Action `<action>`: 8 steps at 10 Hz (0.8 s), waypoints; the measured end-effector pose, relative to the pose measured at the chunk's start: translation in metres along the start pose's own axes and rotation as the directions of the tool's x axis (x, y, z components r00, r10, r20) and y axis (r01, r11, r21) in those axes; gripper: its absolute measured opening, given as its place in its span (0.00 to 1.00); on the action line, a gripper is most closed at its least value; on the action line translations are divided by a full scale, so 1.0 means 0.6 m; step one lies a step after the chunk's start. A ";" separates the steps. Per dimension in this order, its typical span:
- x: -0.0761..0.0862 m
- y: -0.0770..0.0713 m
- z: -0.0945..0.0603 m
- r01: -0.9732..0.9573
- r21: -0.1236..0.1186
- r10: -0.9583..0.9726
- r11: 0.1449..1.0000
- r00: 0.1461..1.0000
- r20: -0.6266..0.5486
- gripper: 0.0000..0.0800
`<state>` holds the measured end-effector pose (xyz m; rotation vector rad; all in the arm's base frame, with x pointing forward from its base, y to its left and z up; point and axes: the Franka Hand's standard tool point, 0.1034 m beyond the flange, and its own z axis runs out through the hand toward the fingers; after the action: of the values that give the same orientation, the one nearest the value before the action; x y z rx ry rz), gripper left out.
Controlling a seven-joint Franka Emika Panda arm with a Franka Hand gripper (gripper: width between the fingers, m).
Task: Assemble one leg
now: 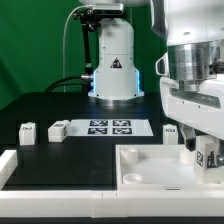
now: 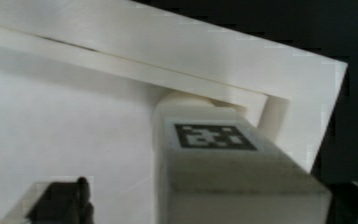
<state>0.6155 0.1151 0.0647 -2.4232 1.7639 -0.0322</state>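
Observation:
In the wrist view a leg [image 2: 229, 150], a stubby white block with a square marker tag, stands against the raised corner of the large white tabletop [image 2: 69, 120]. My gripper [image 2: 208, 205] straddles it. The dark finger [image 2: 60, 200] on one side stands clear of the leg with a gap, and the other finger is at the frame edge close to the leg. The jaws look open around the leg. In the exterior view the gripper [image 1: 203, 156] hangs over the tabletop's [image 1: 150, 162] right corner with the leg [image 1: 208, 155] between its fingers.
Two loose legs [image 1: 28, 132] [image 1: 57, 129] lie at the exterior view's left, and another [image 1: 170, 131] lies behind the tabletop. The marker board [image 1: 110, 127] lies mid-table. A white rail [image 1: 10, 165] borders the front left. The robot base [image 1: 113, 70] stands behind.

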 end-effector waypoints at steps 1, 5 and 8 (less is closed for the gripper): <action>-0.006 -0.001 0.001 0.110 0.000 -0.110 0.994 0.994 0.002 0.80; -0.018 -0.006 -0.001 0.571 0.003 -0.571 0.821 0.821 0.009 0.81; -0.017 -0.007 -0.002 0.791 0.005 -0.791 0.611 0.611 0.008 0.81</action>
<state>0.6159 0.1259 0.0669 -2.9686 0.5168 -0.1144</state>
